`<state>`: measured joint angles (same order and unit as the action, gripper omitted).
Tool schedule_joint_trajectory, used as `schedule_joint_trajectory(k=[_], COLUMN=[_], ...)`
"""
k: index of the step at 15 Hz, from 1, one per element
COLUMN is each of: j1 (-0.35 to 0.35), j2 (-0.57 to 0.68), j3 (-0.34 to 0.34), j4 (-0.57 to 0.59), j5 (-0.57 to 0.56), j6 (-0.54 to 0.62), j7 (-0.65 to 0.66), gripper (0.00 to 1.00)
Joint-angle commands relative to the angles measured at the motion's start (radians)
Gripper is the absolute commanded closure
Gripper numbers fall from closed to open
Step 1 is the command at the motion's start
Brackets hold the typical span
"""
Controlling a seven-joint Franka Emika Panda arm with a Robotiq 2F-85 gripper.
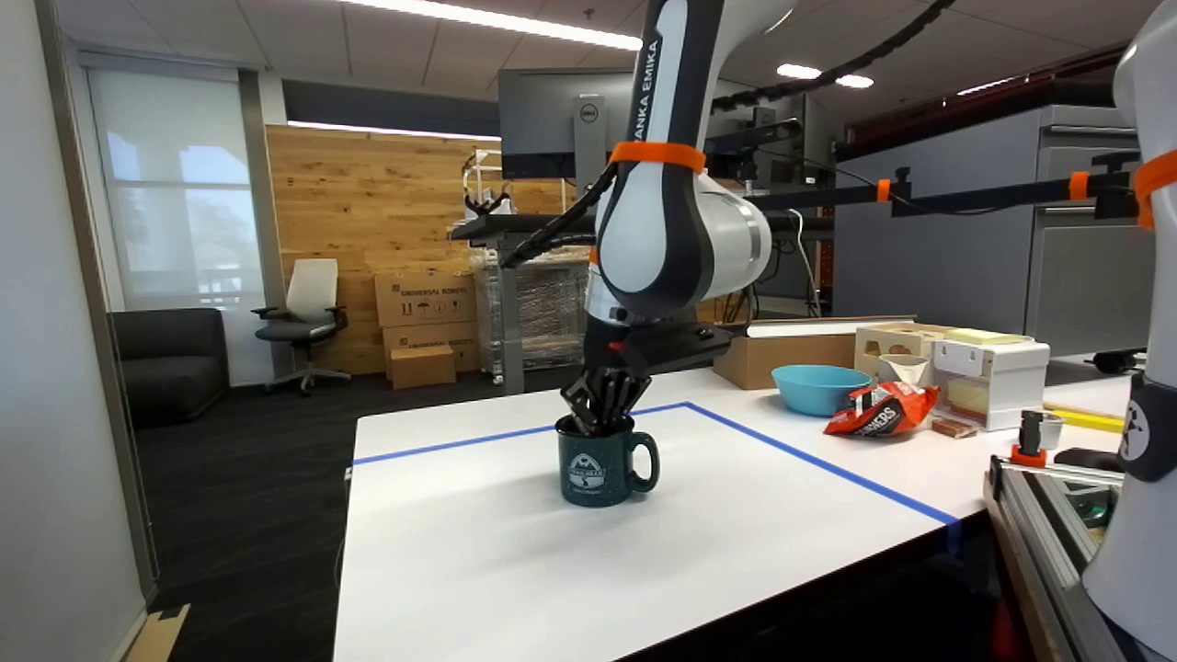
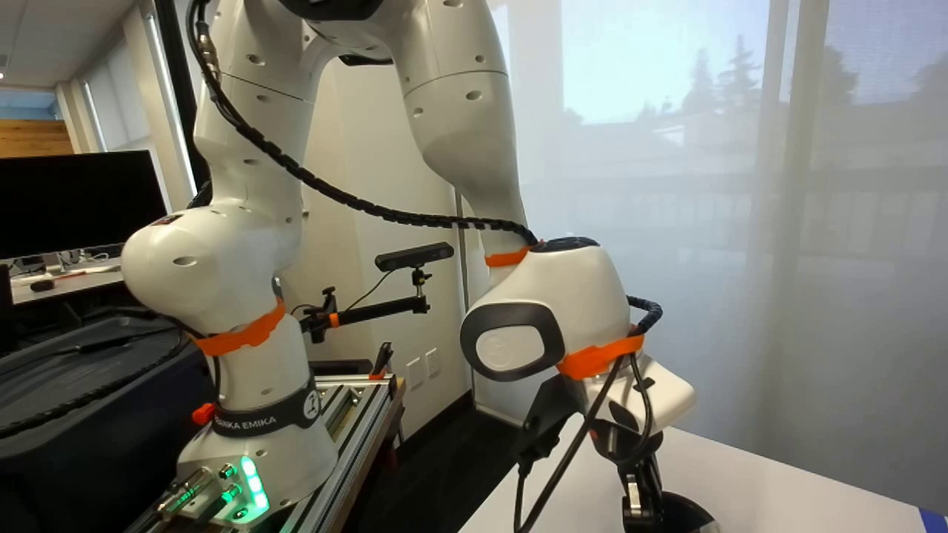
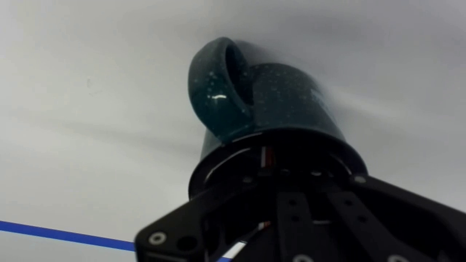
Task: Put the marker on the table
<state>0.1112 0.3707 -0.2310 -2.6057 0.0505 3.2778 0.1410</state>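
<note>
Marker (image 3: 268,157) to table (image 1: 460,570): not done, as I judge it; the step in hand looks like the pick-up, with nothing yet laid down.
Marker's place: inside the mug (image 3: 296,98), as far as I can read it; a red-and-white sliver near the middle of the wrist view, the rest hidden.
Mug: dark green, upright on the table just below the centre of an exterior view, its handle toward the right of that frame.
Left for the marker: a sure hold, a lift clear of the rim, a move sideways, then laying down and letting go.
Fingers (image 1: 605,405): pointing down into the mug's mouth, tips out of sight; they are shut, but whether they have hold of the marker, I cannot tell.
Arm (image 1: 676,230): drops from top centre to the mug; in an exterior view its base (image 2: 285,459) sits lower left, the links arching past the top edge and descending to lower right.
</note>
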Motion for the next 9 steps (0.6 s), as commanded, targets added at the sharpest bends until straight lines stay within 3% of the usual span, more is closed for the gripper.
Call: schedule_joint_trajectory(k=[1, 4, 5, 7, 9], j1=[-0.023, -0.036, -0.036, -0.043, -0.042], j2=[-0.026, -0.038, -0.035, -0.034, -0.032], j3=[0.027, 0.041, 0.040, 0.045, 0.041], j4=[-0.009, -0.011, -0.009, -0.005, -0.002], j5=[0.019, 0.017, 0.017, 0.018, 0.015], j6=[0.014, 0.015, 0.020, 0.023, 0.040], j7=[-0.028, -0.031, -0.032, -0.033, -0.042], gripper=[1.00, 1.00, 0.75, 0.68, 0.52])
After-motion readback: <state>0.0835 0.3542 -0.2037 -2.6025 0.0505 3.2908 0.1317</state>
